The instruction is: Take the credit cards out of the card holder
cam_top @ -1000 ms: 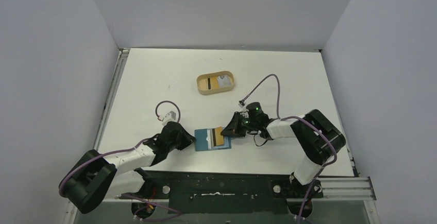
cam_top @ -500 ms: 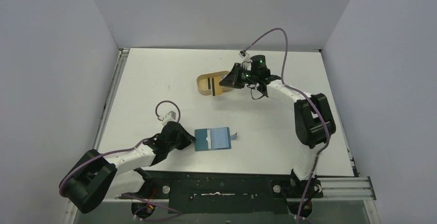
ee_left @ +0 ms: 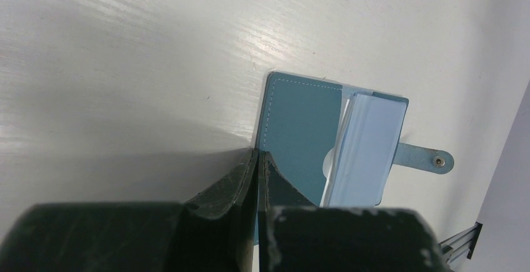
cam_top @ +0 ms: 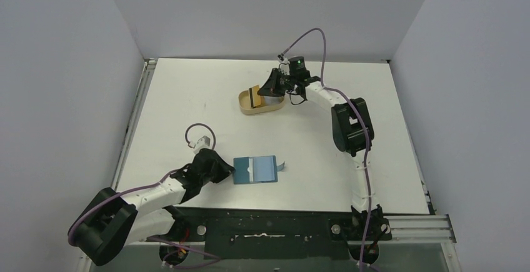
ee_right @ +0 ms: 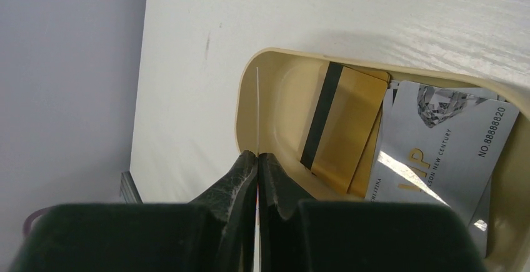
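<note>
**Right arm holds a card over the tray; left arm pins the wallet**

Top external view: the teal card holder (cam_top: 256, 169) lies open on the white table (cam_top: 187, 109) near the arm bases. The left gripper (cam_top: 229, 171) meets its left edge. Well apart, at the far side, the right gripper (cam_top: 261, 92) sits over the tan oval tray (cam_top: 245, 108), its fingers clamped on the held credit card (cam_top: 253, 95), gold with a black stripe.

Left wrist view: the left gripper (ee_left: 257, 155) has its fingers pressed together on the near edge of the card holder (ee_left: 300, 125). Pale blue pockets (ee_left: 369, 147) stand slightly raised on its far half, and the snap tab (ee_left: 425, 158) sticks out beyond them. Whether cards remain inside cannot be told.

Right wrist view: the right gripper (ee_right: 257, 157) is closed on the held credit card (ee_right: 257, 109), seen edge-on as a thin line at the tray's (ee_right: 245, 97) near end. At least 4 cards lie in the tray, among them a second gold card (ee_right: 347, 128) with a black stripe, and a silver VIP card (ee_right: 444, 141) partly overlapping it.
</note>
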`<control>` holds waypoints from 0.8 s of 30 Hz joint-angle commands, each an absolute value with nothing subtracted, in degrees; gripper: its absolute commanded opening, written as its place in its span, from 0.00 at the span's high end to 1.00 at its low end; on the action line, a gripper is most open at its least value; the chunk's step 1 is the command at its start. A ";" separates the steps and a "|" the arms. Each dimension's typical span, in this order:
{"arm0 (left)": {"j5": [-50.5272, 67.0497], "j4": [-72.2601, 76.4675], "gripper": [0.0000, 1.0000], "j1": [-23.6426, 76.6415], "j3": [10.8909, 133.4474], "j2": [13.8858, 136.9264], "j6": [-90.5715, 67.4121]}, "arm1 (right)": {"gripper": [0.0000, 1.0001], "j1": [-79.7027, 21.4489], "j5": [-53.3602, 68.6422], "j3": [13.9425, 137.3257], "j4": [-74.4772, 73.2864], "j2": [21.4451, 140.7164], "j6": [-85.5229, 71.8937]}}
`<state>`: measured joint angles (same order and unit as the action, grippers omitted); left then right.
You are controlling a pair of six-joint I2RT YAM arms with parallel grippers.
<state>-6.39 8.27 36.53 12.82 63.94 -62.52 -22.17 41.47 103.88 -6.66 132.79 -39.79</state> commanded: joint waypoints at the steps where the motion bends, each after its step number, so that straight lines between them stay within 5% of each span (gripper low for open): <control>1: -7.43 3.21 1.00 35.83 11.29 64.46 -60.91 | 1.00 -22.46 41.51 108.65 -6.94 132.65 -38.25; 24: -7.78 1.90 1.00 35.52 11.43 64.68 -61.61 | 1.00 -22.71 38.96 111.92 -9.76 137.57 -36.29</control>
